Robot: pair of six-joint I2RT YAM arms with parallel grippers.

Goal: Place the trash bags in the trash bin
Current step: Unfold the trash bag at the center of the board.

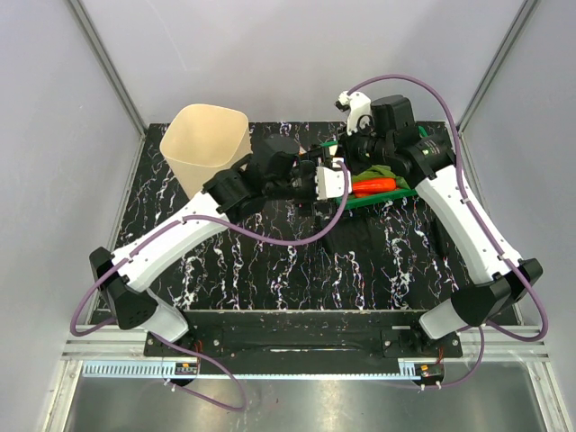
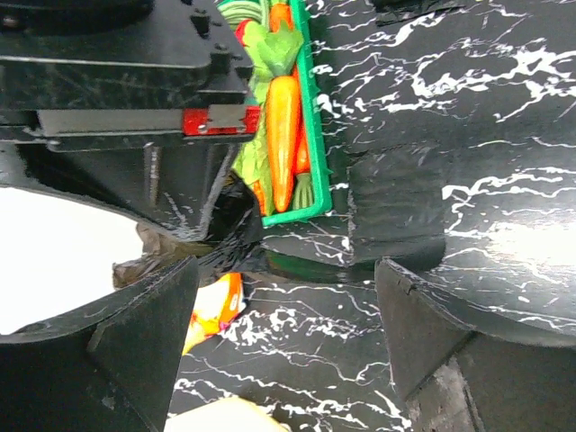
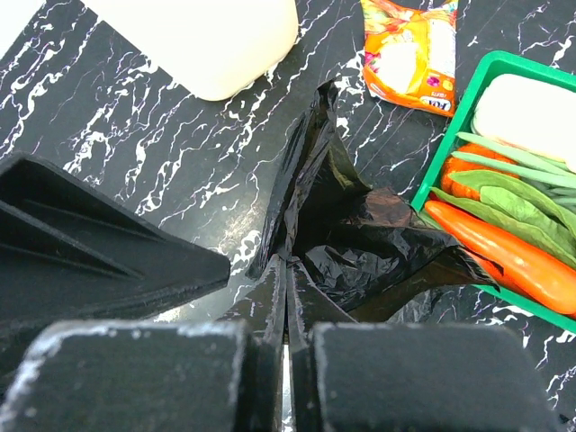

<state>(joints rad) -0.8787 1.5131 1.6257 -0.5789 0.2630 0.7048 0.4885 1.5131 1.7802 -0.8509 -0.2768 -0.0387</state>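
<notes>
My right gripper [image 3: 288,261] is shut on a crinkly black trash bag [image 3: 360,234], pinching its edge while the rest spreads out below the closed jaws. That bag [image 2: 229,225] also shows in the left wrist view, beside the green tray. My left gripper [image 2: 286,288] is open just next to it, with part of a black trash bag between its fingers [image 2: 135,342]. A flat, dark folded trash bag [image 2: 396,211] lies on the table beyond the left gripper. The cream trash bin [image 1: 207,144] stands at the back left, apart from both grippers [image 1: 335,183].
A green tray [image 1: 396,193] of toy vegetables, with an orange carrot [image 2: 281,126], sits right of centre. An orange snack wrapper [image 3: 412,54] lies between the bin [image 3: 207,36] and the tray [image 3: 450,135]. Both arms meet over the table's back middle.
</notes>
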